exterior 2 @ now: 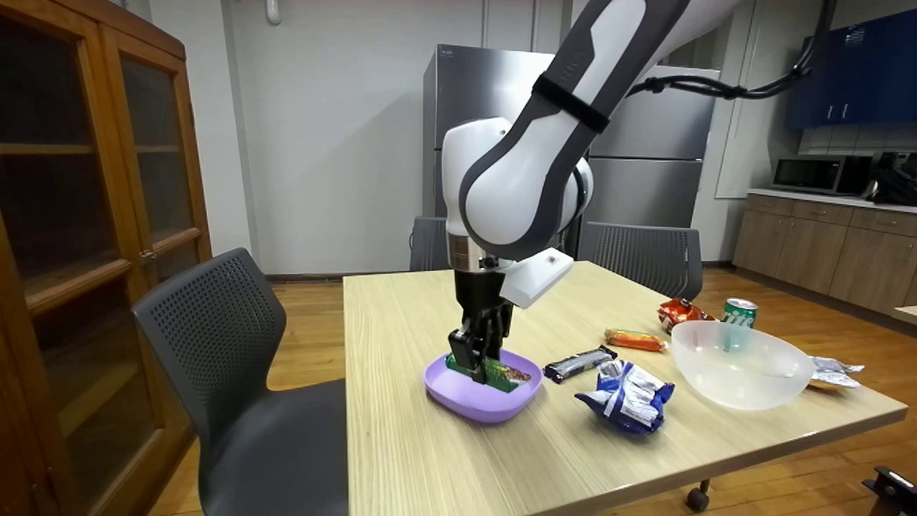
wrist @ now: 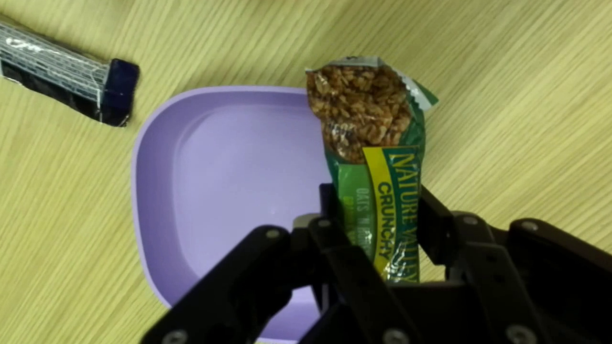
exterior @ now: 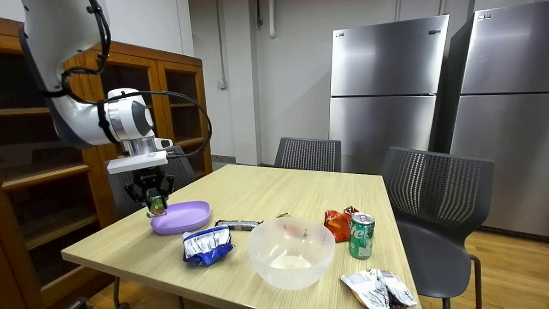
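1. While holding the granola bar point(wrist: 377, 191) between part-closed jaws, spanning only its narrow width; likely for a snug pinch, leaving the length free.
2. Held over the lilac dish point(wrist: 239, 162), overlapping one side of the rim in the wrist view. Cannot tell whether touching.
3. Showing the printed face in the wrist view, consistent with squeezing just the long edges.
4. Note dark-wrapped bar point(wrist: 62, 71) just beside the lilac dish, blue packet point(exterior 2: 627, 398) near in both exterior views, frosted bowl point(exterior 2: 745, 383) farther along the bench point(exterior 2: 394, 322).
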